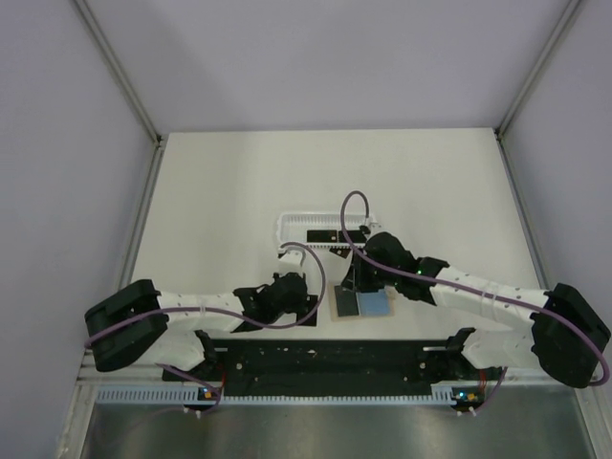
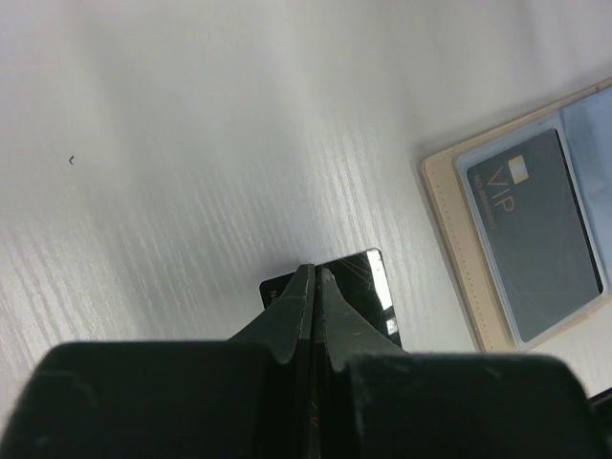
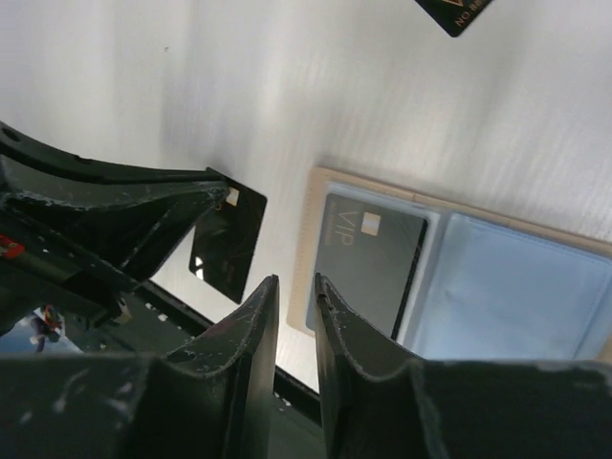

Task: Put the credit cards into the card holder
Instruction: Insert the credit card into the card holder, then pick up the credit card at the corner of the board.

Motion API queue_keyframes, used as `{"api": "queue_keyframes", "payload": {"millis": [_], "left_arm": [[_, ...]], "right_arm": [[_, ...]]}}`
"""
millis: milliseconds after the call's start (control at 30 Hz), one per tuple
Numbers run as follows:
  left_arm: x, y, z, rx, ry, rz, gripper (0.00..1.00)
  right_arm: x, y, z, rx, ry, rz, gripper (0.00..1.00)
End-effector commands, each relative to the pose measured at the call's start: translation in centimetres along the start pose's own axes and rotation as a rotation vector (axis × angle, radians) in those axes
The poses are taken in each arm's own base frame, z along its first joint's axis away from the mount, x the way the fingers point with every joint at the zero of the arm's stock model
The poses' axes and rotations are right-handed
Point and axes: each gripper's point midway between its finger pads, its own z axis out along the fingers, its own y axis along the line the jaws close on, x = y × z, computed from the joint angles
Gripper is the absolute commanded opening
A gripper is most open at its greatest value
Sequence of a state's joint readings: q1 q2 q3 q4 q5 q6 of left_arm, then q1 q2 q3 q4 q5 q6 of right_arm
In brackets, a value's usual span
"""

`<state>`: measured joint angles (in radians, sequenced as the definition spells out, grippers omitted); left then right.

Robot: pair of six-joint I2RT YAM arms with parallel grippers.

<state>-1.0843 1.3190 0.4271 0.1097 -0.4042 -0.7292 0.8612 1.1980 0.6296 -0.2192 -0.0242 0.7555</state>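
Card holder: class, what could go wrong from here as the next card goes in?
1. The left gripper is shut over the black card without holding it, so it may twist or slip when pushed.
2. The right gripper, jaws slightly apart, grips nothing; the holder lies free and could slide away.
3. One pocket already holds a VIP card; aiming there could jam.

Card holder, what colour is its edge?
Tan. The card holder shows best in right wrist view.
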Motion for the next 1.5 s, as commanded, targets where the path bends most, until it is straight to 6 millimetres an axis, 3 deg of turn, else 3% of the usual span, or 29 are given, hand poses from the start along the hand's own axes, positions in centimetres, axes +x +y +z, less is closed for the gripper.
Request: {"api": "queue_keyframes", "payload": {"millis": [0,467,533,700,867,1167,1467], "left_arm": [[3.0,0.8,-0.7,0.014,0.089,-0.014,0.00],[5.1,1.0,-2.2,0.037,0.132,-0.054,0.00],[3.9,0.7,-2.5,0.038,0.095,-0.055,0.00],[-2.1,-0.7,-3.4,0.027,-0.071,-0.026,0.00],[-5.3,-1.3,-2.3,0.033,-0.123,-0.028,0.00],[-3.8,-1.2,0.8,0.010,-0.058,0.007,0.00],[-1.3,-1.1,1.0,0.030,0.031,0.012,0.00]], "right_arm": [[-1.4,2.6,0.3,-0.127,-0.053,0.019,0.22],[-0.3,2.8,1.3,-0.173,-0.024,0.041,0.22],[-0.2,2.7,1.2,-0.172,-0.027,0.044,0.22],[-0.2,2.4,1.0,-0.166,-0.039,0.053,0.22],[0.0,2.1,0.8,-0.160,-0.043,0.062,0.22],[0.4,1.1,0.4,-0.135,-0.052,0.072,0.22],[0.5,0.9,0.6,-0.127,-0.049,0.065,0.21]]}}
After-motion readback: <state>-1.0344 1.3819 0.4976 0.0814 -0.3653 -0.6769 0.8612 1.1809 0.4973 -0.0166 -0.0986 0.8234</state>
